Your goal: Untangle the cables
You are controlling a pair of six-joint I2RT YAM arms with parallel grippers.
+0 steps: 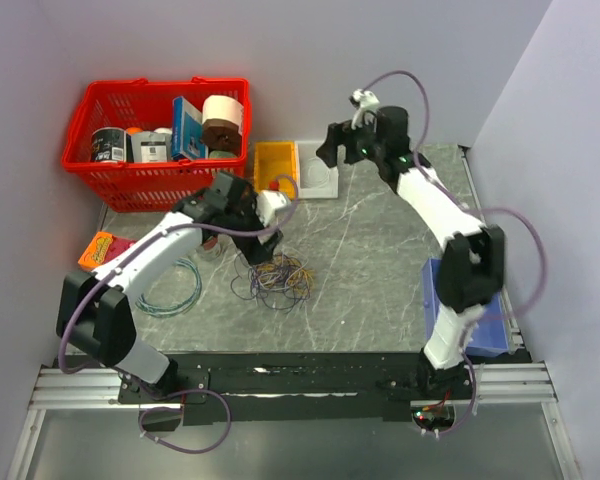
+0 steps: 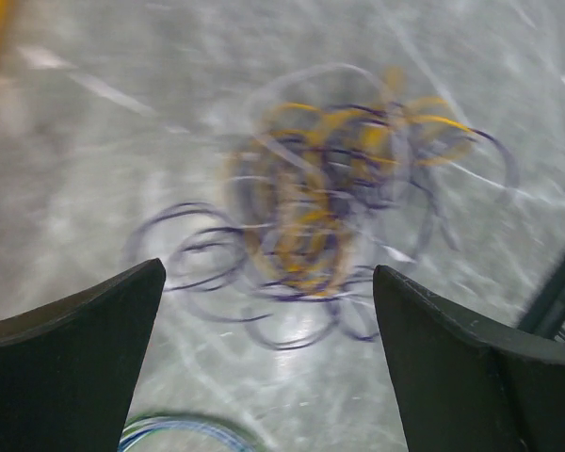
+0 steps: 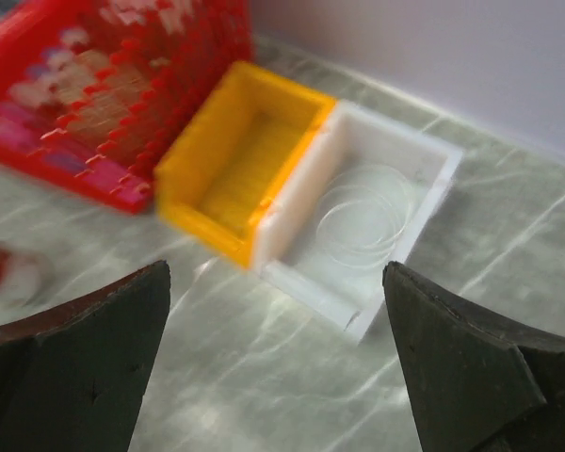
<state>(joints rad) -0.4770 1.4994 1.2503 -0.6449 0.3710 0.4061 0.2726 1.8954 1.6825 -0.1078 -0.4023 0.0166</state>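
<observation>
Both claws spread wide, empty. Cables [image 1: 278, 280] heaped mid-table, near left claw [image 2: 268, 273], at 12 o'clock in its wrist view; heap's long axis 9-to-3 from above. Right claw [image 3: 275, 268] well apart, near white tray [image 3: 424, 193], 1 o'clock of heap. Left arm nearer.

The marbled table [image 1: 380, 270] looks smooth with a slight sheen; the red basket [image 1: 130, 183] and yellow bin [image 3: 235, 179] look plastic.

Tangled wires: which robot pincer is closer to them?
Left. The left pincer hovers just above the wires; the right pincer is far away, by the white tray.
</observation>
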